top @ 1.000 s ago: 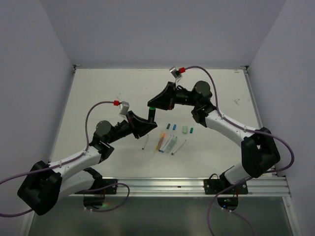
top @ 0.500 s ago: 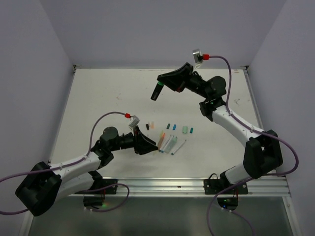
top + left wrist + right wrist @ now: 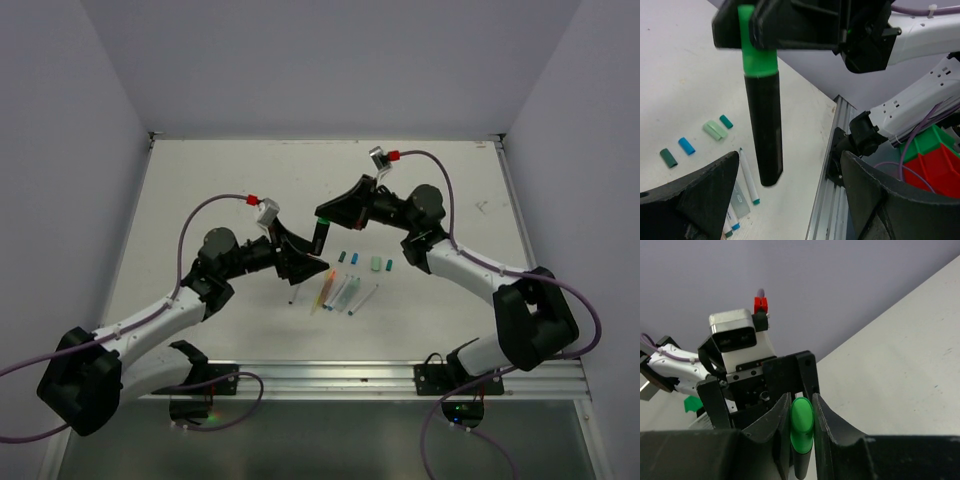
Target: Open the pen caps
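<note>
My left claw [image 3: 785, 197] has just opened wide beneath the black barrel [image 3: 765, 130], which hangs over the middle of the surface [image 3: 220, 190] from my right claw [image 3: 801, 422], clamped on its green cap [image 3: 758, 57]; the cap is still on, so I judge the pull is pending.

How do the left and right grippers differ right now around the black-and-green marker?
The left gripper stands open, its fingers spread either side of the marker at its black barrel, not touching it; the right gripper is shut on the marker's green end. So the left gripper holds nothing, while the right gripper alone carries the marker. Both are black two-finger grippers meeting at that one marker, near the loose pens.
</note>
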Robot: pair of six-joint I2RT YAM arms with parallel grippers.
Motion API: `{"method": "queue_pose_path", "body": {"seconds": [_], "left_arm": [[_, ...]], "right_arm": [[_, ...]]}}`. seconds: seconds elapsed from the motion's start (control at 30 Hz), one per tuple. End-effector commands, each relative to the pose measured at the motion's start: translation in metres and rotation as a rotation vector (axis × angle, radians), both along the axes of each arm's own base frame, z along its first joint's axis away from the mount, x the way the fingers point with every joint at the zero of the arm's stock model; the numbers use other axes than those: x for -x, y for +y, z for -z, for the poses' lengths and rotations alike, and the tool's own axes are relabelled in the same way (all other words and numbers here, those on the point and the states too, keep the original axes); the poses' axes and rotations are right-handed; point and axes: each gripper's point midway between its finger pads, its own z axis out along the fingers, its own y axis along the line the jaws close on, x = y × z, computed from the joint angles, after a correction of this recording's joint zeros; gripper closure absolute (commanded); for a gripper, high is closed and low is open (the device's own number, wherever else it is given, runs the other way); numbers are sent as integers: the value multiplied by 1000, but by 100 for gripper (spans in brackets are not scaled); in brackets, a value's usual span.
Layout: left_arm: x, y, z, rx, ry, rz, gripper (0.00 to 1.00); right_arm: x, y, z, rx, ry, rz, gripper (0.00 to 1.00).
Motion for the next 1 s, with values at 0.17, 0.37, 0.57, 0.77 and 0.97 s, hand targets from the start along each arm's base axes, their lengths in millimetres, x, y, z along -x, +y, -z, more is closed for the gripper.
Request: {"method": "queue_pose_path", "body": {"seconds": [0.17, 0.37, 0.57, 0.77, 0.97], "left_arm": [[-25, -9, -16, 14, -14, -37, 22], [-28, -11, -18, 19, -2, -39, 37], [-26, -13, -17, 29, 10, -24, 50], [-24, -13, -14, 27, 12, -14, 72], [-21, -11, -7, 8, 7, -11, 100]], "right_arm": [[29, 12, -11, -34, -82, -81, 100], [29, 16, -5, -35, -68, -88, 100], [29, 24, 5, -22, -54, -102, 100], [28, 25, 9, -23, -49, -97, 100], [27, 25, 9, -21, -42, -92, 98]]}}
